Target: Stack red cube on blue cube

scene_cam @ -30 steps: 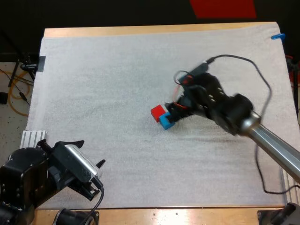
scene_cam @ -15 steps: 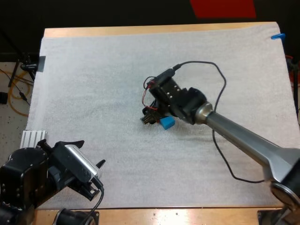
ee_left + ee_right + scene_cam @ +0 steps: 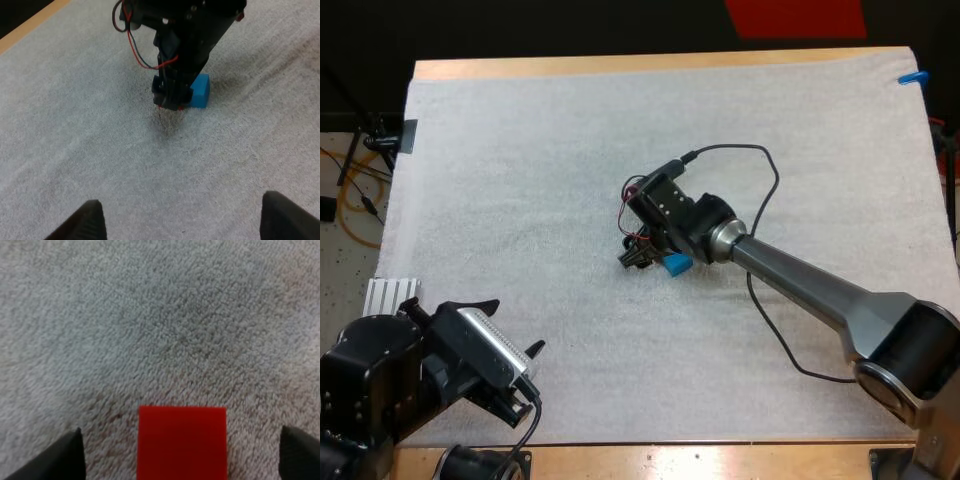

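Stacking not yet begun: my right claw [image 3: 638,254], spread wide, straddles red cube [image 3: 182,440] beside blue cube [image 3: 677,264]; lift and placement remain.

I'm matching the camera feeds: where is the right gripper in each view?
High view: right gripper at mid-mat, beside the blue cube.
Left wrist view: right gripper farther off, tip down, in front of the blue cube.
Right wrist view: its fingers stand apart either side of the red cube.
Landmark: the blue cube, beside the gripper in the high and left wrist views.
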Tool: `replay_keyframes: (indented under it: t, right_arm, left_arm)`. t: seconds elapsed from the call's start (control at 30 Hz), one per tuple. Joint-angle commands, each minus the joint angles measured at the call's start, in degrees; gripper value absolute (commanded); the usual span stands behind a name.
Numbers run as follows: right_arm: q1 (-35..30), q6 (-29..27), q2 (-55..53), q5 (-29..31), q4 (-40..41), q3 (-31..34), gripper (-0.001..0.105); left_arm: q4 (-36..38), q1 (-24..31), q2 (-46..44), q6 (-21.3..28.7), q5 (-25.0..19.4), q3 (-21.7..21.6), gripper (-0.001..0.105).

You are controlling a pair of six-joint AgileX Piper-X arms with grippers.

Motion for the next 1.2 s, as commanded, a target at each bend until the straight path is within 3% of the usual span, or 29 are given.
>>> replay_keyframes:
  t: [0.0, 0.17, 0.33, 0.4, 0.57, 0.83, 0.93, 1.17]
  right_arm:
    - [-0.4, 0.4, 0.2, 0.4, -0.6, -0.7, 0.076]
    - [-1.1, 0.4, 1.9, 0.4, -0.5, -1.1, 0.074]
    - [-1.6, 0.5, 1.9, -1.9, -0.5, -1.6, 0.046]
    - [-1.8, 1.2, 1.9, -2.7, -0.5, -1.6, 0.043]
    - [-1.8, 1.2, 1.9, -2.7, 0.4, -3.1, 0.042]
    - [-1.8, 0.9, -0.6, -0.9, 6.7, -11.5, 0.042]
    - [-1.8, -0.3, -3.2, 2.3, 8.2, -12.3, 0.042]
    - [-1.6, 0.8, -7.5, 3.5, 14.7, -12.3, 0.042]
  left_arm:
    - [0.1, 0.0, 0.1, -0.8, -0.1, 0.0, 0.063]
    - [0.1, 0.0, 0.1, -0.8, -0.1, 0.0, 0.063]
    - [0.1, 0.0, 0.1, -0.8, -0.1, 0.0, 0.063]
    - [0.1, 0.0, 0.1, -1.0, -0.1, 0.0, 0.063]
    - [0.1, 0.0, 0.1, -1.0, -0.1, 0.0, 0.063]
    - [0.1, 0.0, 0.1, -1.0, -0.1, 0.0, 0.063]
    - [0.1, 0.0, 0.1, -1.0, -0.1, 0.0, 0.063]
    - [-0.4, 0.0, 0.1, -1.0, -0.1, 0.0, 0.063]
